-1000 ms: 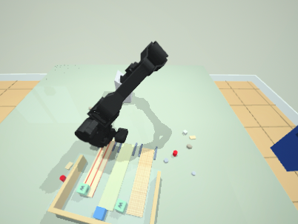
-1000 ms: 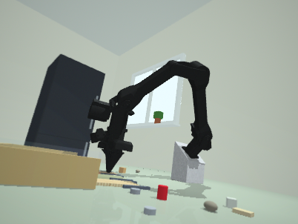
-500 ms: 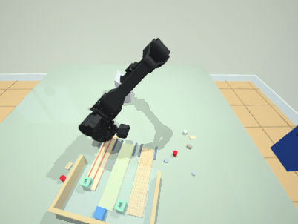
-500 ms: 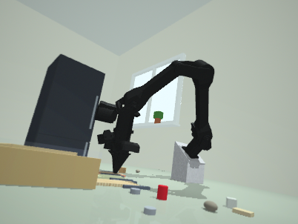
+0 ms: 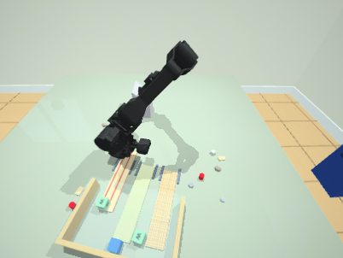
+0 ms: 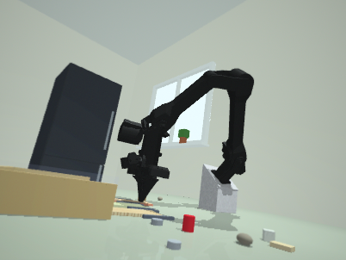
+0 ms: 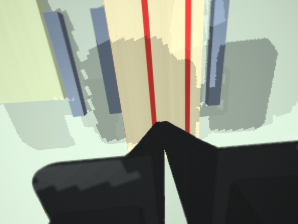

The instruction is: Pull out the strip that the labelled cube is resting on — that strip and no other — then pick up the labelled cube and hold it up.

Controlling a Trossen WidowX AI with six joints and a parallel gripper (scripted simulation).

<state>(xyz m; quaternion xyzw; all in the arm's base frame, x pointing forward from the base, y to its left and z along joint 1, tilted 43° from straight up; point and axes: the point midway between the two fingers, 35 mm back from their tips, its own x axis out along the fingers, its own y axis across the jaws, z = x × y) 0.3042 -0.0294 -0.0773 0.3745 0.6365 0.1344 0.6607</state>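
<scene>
Three strips lie side by side inside a tan open frame (image 5: 84, 204) (image 6: 52, 195): a cream strip with two red lines (image 5: 121, 177) (image 7: 167, 60), a pale green strip (image 5: 136, 201) (image 7: 25, 50) and a tan gridded strip (image 5: 164, 209). A mint cube with a dark mark (image 5: 101, 202) sits at the near end of the red-lined strip. A second marked mint cube (image 5: 138, 237) and a blue cube (image 5: 114, 245) sit at the near end of the green strip. My gripper (image 5: 130, 155) (image 6: 143, 199) (image 7: 161, 127) is shut, its tip down on the far end of the red-lined strip.
Blue-grey guide bars (image 7: 107, 75) (image 5: 161, 172) flank the strips' far ends. Red cylinders (image 5: 201, 176) (image 5: 72, 205) (image 6: 188, 222) and small loose bits lie around. The arm's white base block (image 6: 217, 194) stands behind. A dark cabinet (image 6: 73, 125) stands at the back.
</scene>
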